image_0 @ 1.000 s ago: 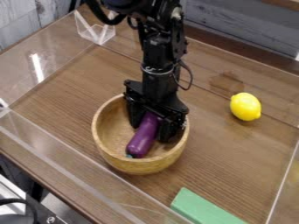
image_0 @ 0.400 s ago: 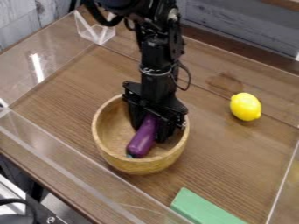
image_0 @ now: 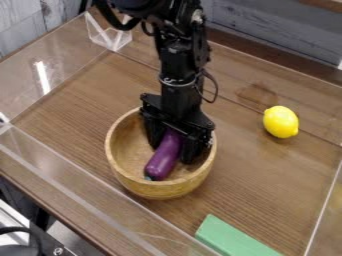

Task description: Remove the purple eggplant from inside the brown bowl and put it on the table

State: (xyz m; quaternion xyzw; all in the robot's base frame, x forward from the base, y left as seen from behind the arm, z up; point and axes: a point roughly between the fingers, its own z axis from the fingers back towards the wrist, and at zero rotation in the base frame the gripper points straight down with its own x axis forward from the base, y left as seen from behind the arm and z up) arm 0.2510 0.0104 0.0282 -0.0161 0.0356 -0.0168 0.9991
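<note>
Clear acrylic is running along the left edge of the tabletop [image_0: 80, 130], its wall [image_0: 54, 158] catching pale streaks of light, while a dark cable [image_0: 19, 231] is curving outside it at the lower left. Toward the far left corner, a transparent plastic piece [image_0: 107, 36] is standing upright. Next comes the brown bowl [image_0: 120, 165], sitting near the middle with its grain showing along the thick wall. Inside it, the purple eggplant [image_0: 163, 160] is lying aslant, its rounded end pointing to the near side and its other end disappearing beneath the black gripper [image_0: 179, 138]. That gripper is reaching down into the bowl, its fingers standing wide; whether they are touching the eggplant is impossible to tell. Farther right, the flat green block [image_0: 234, 238] is resting by the near edge of the tabletop. Beyond it, toward the right edge, the yellow lemon [image_0: 281, 122] is lying on the brown wood, well apart from the bowl.
</note>
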